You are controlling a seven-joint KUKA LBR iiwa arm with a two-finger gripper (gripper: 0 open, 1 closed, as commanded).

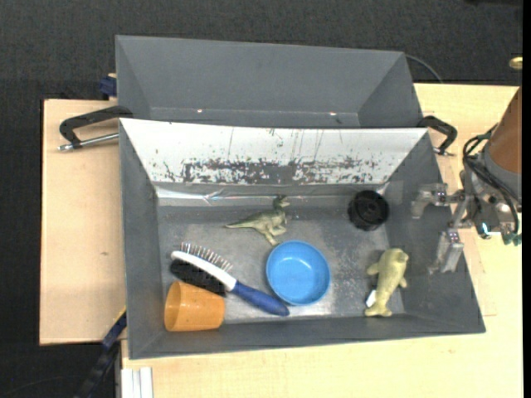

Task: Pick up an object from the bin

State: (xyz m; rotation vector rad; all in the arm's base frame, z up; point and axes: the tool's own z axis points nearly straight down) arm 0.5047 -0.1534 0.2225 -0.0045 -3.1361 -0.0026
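Grey metal bin (pixel 137 222) holds a yellowish toy animal (pixel 387 280), a blue bowl (pixel 297 274) and a black cap (pixel 367 209). Near its right wall, the jaws hang spread apart, empty.

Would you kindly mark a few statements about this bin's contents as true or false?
1. The round blue plastic bowl lies between the blue-handled black brush and the pale yellow toy animal. True.
2. The orange plastic cup sits by the right wall. False: it is in the near left corner.
3. The gripper holds the green toy dinosaur. False: the dinosaur lies by the back wall; the gripper is at the right wall.
4. The black round cap lies towards the back right. True.
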